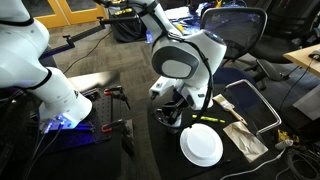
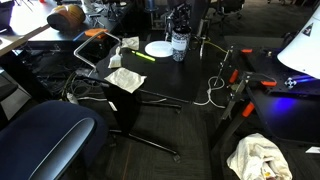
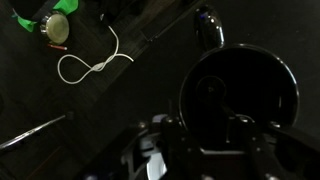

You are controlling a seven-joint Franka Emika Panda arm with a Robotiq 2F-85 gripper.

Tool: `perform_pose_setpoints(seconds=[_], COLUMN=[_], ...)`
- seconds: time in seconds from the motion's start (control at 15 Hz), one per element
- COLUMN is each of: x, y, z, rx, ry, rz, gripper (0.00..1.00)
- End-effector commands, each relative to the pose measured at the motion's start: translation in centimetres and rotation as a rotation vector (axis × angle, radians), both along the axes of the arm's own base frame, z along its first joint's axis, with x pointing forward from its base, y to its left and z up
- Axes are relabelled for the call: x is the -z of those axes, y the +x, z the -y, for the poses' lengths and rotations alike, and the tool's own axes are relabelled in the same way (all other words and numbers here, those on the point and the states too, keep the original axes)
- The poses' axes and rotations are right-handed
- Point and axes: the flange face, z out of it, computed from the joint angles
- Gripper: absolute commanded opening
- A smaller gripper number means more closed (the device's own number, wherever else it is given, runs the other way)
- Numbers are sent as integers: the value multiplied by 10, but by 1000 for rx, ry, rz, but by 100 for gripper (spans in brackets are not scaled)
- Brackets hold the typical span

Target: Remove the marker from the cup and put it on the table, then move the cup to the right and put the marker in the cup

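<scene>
Large table with flat matte black top (image 2: 178,86) carries a round white plate (image 1: 201,146). A thin yellow-green marker (image 2: 143,56) lies flat just beside the plate, and a crumpled pale sheet of paper (image 1: 243,138) lies near the table edge. Small glossy black-and-white speckled cup (image 3: 238,95) stands upright on the top near the plate; a looped white cable (image 3: 90,62) lies apart from it, and a red-handled tool (image 1: 118,127) lies well apart from the plate.
</scene>
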Motion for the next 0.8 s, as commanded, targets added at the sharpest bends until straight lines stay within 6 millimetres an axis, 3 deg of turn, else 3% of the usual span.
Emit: perform_pose_setpoints(seconds=[0.0, 0.2, 0.27, 0.73], x=[-14, -20, -23, -56], y=[-8, -8, -8, -26], z=[-3, -4, -4, -21], rx=[-1, -6, -7, -48], ry=[4, -1, -2, -44], rz=[39, 45, 45, 59], gripper=[76, 97, 100, 100])
